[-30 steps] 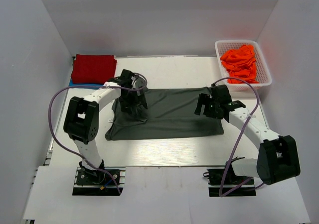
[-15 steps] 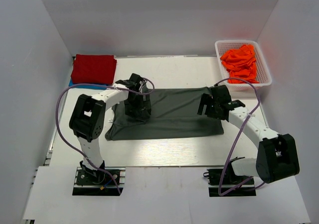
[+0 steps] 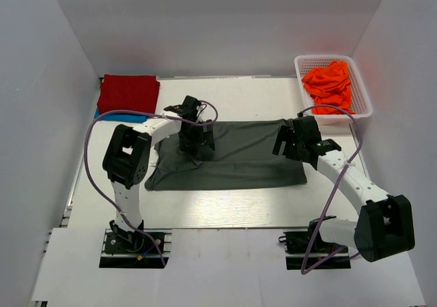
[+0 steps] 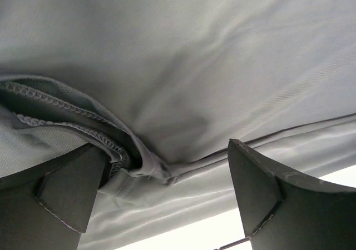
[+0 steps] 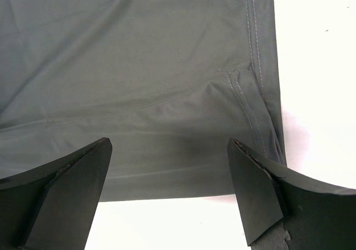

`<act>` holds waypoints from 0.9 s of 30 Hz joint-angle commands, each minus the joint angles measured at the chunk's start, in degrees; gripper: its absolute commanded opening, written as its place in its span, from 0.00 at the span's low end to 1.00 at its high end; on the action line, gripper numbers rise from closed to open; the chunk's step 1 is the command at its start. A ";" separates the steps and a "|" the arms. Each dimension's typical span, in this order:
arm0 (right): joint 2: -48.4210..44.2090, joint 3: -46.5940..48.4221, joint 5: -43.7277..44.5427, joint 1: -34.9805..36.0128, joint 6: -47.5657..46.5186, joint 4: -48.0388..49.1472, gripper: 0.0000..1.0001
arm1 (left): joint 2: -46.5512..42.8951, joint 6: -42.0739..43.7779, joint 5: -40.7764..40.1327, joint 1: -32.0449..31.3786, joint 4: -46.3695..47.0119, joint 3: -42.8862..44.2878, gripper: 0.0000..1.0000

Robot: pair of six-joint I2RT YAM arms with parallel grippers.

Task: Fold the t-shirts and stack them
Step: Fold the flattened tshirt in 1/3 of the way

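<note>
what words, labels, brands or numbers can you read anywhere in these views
None can be read in any view. No print, tag or logo shows on the charcoal-grey t-shirt, the red t-shirt, the orange t-shirts or the white lattice basket.

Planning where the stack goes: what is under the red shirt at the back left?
A sliver of blue cloth shows at the near left edge of the red shirt. The rest is covered, so its fold, and anything else beneath, cannot be seen.
</note>
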 commanded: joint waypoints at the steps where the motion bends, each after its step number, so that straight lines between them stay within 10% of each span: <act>1: -2.38 1.11 2.03 -0.40 0.77 -1.08 0.90 | 1.39 -0.48 5.90 -0.28 4.66 3.85 1.00; 15: -1.07 2.34 0.98 -0.31 -0.02 -1.96 0.90 | 1.14 0.03 3.63 0.25 -1.30 10.45 1.00; 27: 5.60 7.70 -6.57 7.57 -11.16 1.98 0.90 | -10.28 -7.42 -26.90 2.35 -19.50 8.88 1.00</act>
